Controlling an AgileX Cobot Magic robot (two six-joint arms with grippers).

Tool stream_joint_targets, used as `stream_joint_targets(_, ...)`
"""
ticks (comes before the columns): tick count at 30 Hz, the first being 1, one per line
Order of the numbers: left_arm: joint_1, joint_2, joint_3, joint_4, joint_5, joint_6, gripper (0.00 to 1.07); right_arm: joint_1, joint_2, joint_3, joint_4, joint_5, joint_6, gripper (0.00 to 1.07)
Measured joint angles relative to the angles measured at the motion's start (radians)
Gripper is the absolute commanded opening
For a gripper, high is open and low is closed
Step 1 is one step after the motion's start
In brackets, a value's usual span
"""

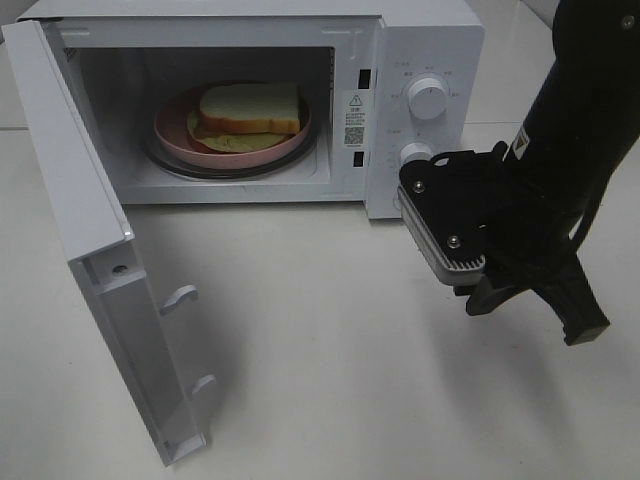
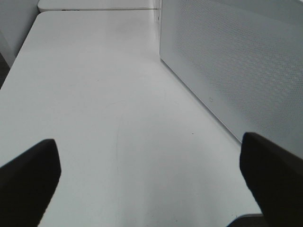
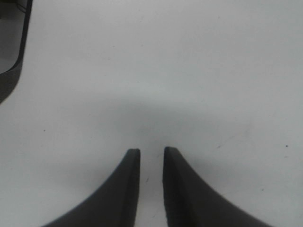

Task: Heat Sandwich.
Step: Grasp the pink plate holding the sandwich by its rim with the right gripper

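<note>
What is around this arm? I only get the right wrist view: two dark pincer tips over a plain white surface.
Observer: The high camera shows a white microwave to the left of the right pincer, with its door standing wide open.
Operator: Is anything inside it?
Observer: Yes, the sandwich lies on a pink plate in the cavity.
Operator: And the other arm?
Observer: Its wrist camera shows the left pincer wide open, holding nothing, over the table beside a perforated white panel.
</note>
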Motion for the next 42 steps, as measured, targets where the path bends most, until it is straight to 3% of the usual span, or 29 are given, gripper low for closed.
stream_joint_targets(3, 0.000, 0.000, 0.000, 0.000, 0.000, 0.000, 0.98, 0.000, 0.000, 0.000, -0.004, -0.034, 0.015, 0.55)
stream_joint_targets(4, 0.000, 0.000, 0.000, 0.000, 0.000, 0.000, 0.98, 0.000, 0.000, 0.000, -0.011, -0.058, 0.040, 0.69)
stream_joint_targets(5, 0.000, 0.000, 0.000, 0.000, 0.000, 0.000, 0.98, 0.000, 0.000, 0.000, -0.011, -0.058, 0.040, 0.69)
stream_joint_targets(9, 0.000, 0.000, 0.000, 0.000, 0.000, 0.000, 0.98, 0.000, 0.000, 0.000, -0.052, -0.108, 0.126, 0.93)
stream_joint_targets(19, 0.000, 0.000, 0.000, 0.000, 0.000, 0.000, 0.98, 0.004, 0.000, 0.000, -0.113, -0.141, 0.200, 0.93)
stream_joint_targets(25, 0.000, 0.000, 0.000, 0.000, 0.000, 0.000, 0.98, 0.053, 0.002, -0.011, -0.169, -0.151, 0.202, 0.92)
stream_joint_targets(42, 0.000, 0.000, 0.000, 0.000, 0.000, 0.000, 0.98, 0.142, 0.165, -0.257, -0.180, -0.166, 0.220, 0.89)
